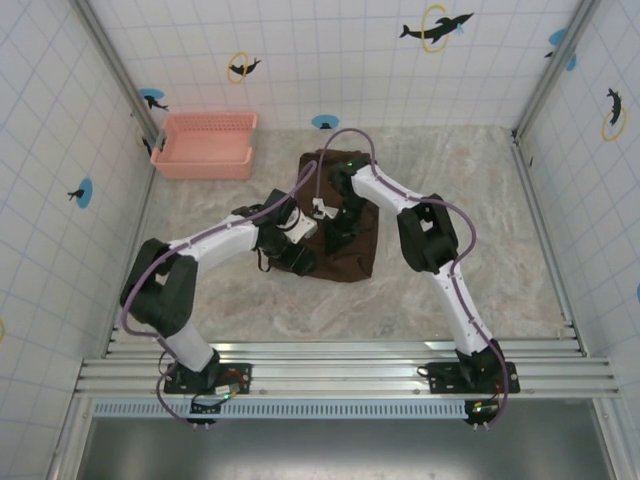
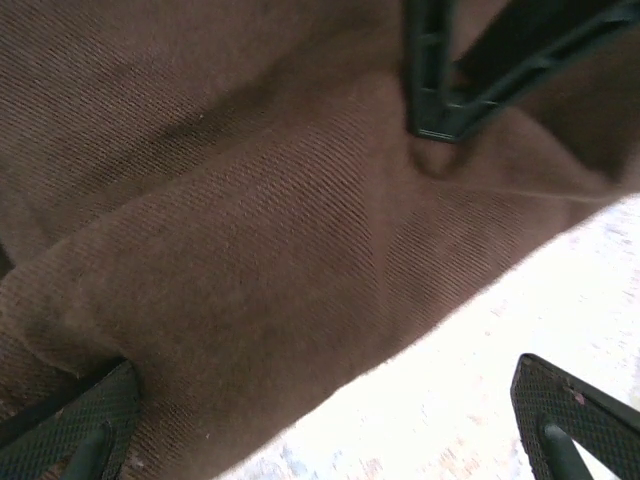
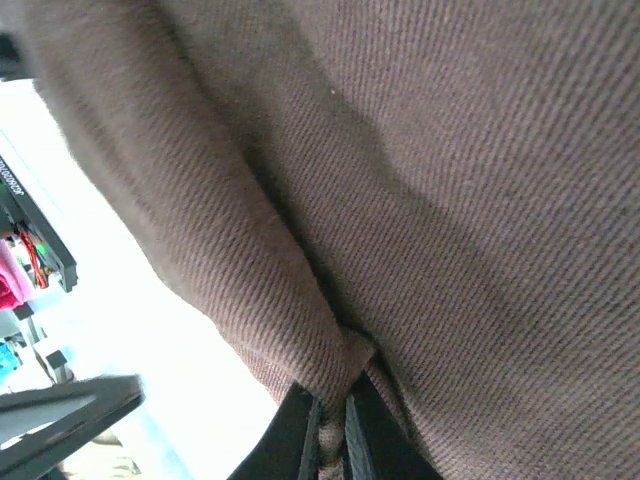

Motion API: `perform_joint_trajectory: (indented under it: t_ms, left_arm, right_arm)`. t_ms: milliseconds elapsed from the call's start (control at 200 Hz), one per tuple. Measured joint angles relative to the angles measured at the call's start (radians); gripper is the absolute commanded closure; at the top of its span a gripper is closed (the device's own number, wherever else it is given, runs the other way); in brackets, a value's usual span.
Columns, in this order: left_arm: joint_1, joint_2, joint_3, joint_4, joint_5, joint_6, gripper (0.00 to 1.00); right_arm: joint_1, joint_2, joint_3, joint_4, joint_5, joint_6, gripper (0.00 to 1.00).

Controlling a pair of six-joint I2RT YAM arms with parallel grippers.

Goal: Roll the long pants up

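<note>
A: Is there any writing that can be read here?
B: Almost nothing. In the right wrist view, a black part (image 3: 12, 185) at the left edge carries a line of small white characters, too small to read.
A: And the wall tiles (image 1: 330, 50)?
B: They carry dolphin stickers (image 1: 436, 28), pictures without letters.

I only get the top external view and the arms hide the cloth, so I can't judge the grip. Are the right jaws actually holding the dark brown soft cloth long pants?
Observer: Yes. The right wrist view shows the right jaws shut on a pinched fold of the dark brown soft cloth long pants.
Operator: And the left jaws?
Observer: They're wide open and gripping nothing. One fingertip is over the cloth's edge, the other over the pale marbled table top.
</note>
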Motion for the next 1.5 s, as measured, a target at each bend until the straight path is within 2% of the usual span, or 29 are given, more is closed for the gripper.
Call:
perform_joint_trajectory:
  t_ms: [100, 260, 375, 485, 621, 741, 891, 966, 1126, 1501]
  left_arm:
    - [0.0, 0.08, 0.06, -0.013, -0.016, -0.032, 0.03]
    - [0.003, 0.11, 0.109, -0.016, -0.028, -0.07, 0.02]
    - [0.007, 0.135, 0.142, -0.028, -0.027, -0.083, 0.03]
    - [0.013, 0.153, 0.17, -0.045, -0.027, -0.089, 0.02]
    - [0.019, 0.169, 0.196, -0.072, -0.022, -0.088, 0.02]
    - [0.026, 0.185, 0.221, -0.095, -0.003, -0.086, 0.02]
    - [0.034, 0.21, 0.257, -0.128, 0.021, -0.076, 0.03]
    - [0.039, 0.214, 0.263, -0.136, 0.03, -0.065, 0.02]
    - [0.045, 0.215, 0.265, -0.142, 0.053, -0.058, 0.02]
    - [0.047, 0.217, 0.269, -0.166, 0.082, -0.024, 0.03]
  right_arm:
    - [-0.003, 0.0, 0.002, 0.003, 0.001, 0.002, 0.8]
    - [-0.036, -0.003, 0.002, 0.022, 0.031, 0.011, 0.61]
    - [-0.087, -0.042, -0.01, 0.045, 0.103, -0.013, 0.57]
    - [-0.141, -0.173, -0.089, 0.086, 0.159, -0.047, 0.55]
    - [-0.161, -0.425, -0.272, 0.168, 0.195, -0.108, 0.51]
    - [-0.067, -0.666, -0.503, 0.293, 0.287, -0.196, 0.42]
    - [0.172, -0.856, -0.825, 0.467, 0.443, -0.287, 0.39]
    - [0.23, -0.87, -0.942, 0.534, 0.506, -0.311, 0.39]
    - [0.278, -0.87, -1.102, 0.666, 0.654, -0.346, 0.39]
    - [0.375, -0.833, -1.196, 1.004, 0.892, -0.445, 0.4]
